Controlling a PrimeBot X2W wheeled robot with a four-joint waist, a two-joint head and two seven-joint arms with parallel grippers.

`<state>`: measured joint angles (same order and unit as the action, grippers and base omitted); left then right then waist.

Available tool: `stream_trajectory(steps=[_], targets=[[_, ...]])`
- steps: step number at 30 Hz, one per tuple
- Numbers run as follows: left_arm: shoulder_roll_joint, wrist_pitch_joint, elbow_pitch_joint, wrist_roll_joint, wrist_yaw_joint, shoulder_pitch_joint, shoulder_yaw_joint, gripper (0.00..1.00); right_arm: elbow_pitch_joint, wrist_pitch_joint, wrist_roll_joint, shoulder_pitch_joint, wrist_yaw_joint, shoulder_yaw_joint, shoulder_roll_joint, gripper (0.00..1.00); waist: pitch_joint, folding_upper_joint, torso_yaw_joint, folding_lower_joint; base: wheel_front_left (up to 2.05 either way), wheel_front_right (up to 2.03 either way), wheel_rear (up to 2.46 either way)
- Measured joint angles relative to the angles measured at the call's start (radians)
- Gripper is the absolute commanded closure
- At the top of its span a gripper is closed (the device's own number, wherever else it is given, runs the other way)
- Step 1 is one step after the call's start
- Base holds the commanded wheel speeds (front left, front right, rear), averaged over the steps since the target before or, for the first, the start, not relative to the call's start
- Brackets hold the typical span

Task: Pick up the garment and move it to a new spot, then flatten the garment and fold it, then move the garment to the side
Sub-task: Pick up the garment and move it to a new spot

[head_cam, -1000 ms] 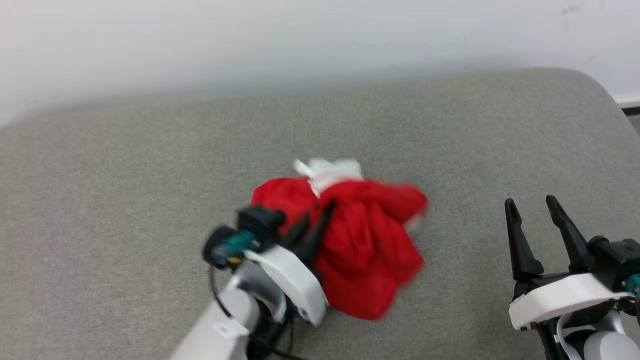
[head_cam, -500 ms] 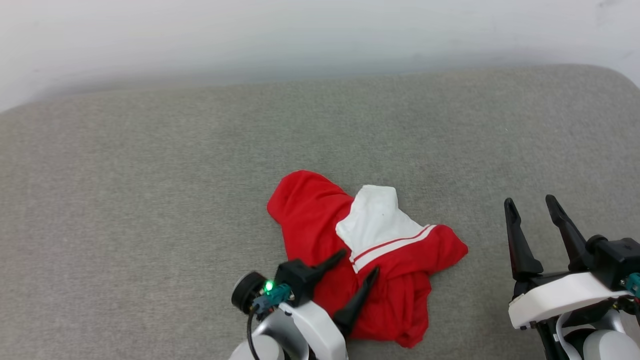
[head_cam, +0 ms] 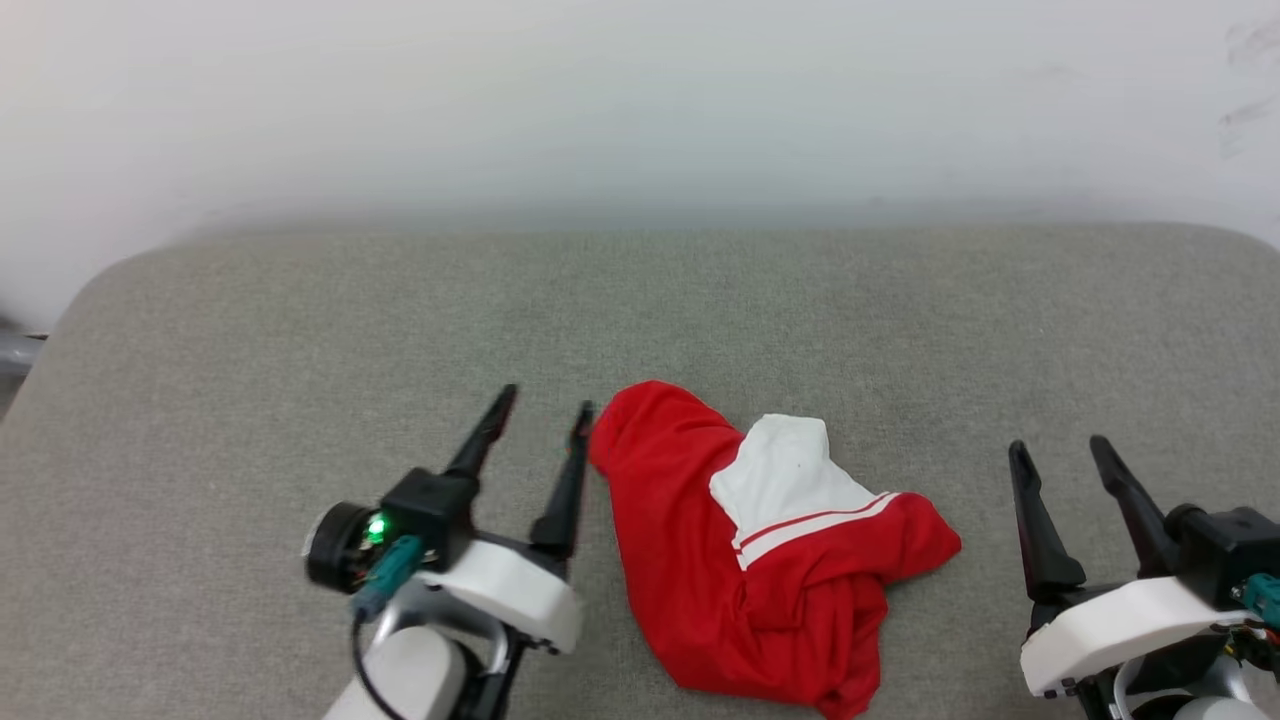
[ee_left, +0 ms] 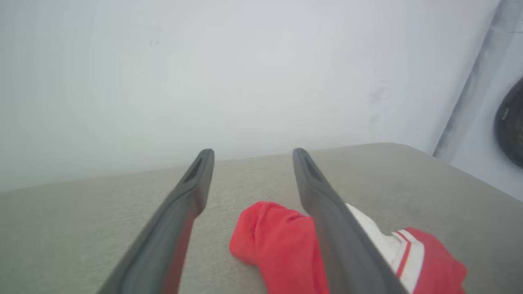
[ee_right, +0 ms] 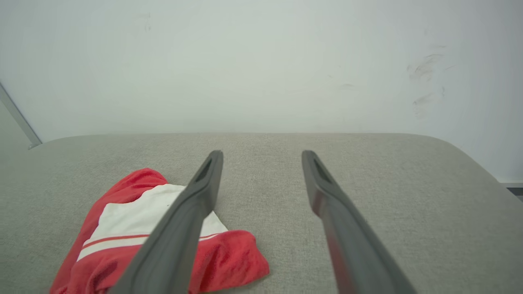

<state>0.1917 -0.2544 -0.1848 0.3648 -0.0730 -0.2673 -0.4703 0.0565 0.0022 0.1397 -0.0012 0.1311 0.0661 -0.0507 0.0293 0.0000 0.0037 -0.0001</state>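
The garment [head_cam: 690,540], a red T-shirt with a white sleeve on top, lies crumpled on the grey cushion [head_cam: 250,380], low and centre in the head view. My left gripper [head_cam: 545,407] stands open just left of it, fingers apart, nothing between them. The left wrist view shows the garment [ee_left: 278,245] low between and behind my fingers [ee_left: 184,204]. My right gripper [head_cam: 1060,450] stands open at the lower right, clear of the cloth. In the right wrist view the garment [ee_right: 122,216] lies to the lower left.
A pale wall [head_cam: 640,100] rises right behind the cushion's far edge. The cushion's rounded corners show at the left [head_cam: 90,300] and the right [head_cam: 1250,240]. A dark round object [ee_left: 510,122] stands off the cushion at the far right of the left wrist view.
My left gripper opened and let the garment drop onto the cushion, then drew back to its left. The head camera tilted up. The right gripper stayed put.
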Motion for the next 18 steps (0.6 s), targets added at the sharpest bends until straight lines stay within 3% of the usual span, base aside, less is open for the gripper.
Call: stream_trajectory(steps=[10,18], targets=[[0.091,-0.006,0.043,0.009,-0.091,0.125,0.171,0.00,0.011,0.025,-0.007,0.046,0.000,0.011,0.000,0.00,-0.040,0.0000,0.010,0.0000,0.00,0.00,0.00],[0.114,-0.007,0.072,0.008,-0.106,0.204,0.206,0.00,0.027,0.043,-0.018,0.063,0.000,0.011,0.000,0.00,-0.052,0.0000,0.007,0.0001,0.00,0.00,0.00]])
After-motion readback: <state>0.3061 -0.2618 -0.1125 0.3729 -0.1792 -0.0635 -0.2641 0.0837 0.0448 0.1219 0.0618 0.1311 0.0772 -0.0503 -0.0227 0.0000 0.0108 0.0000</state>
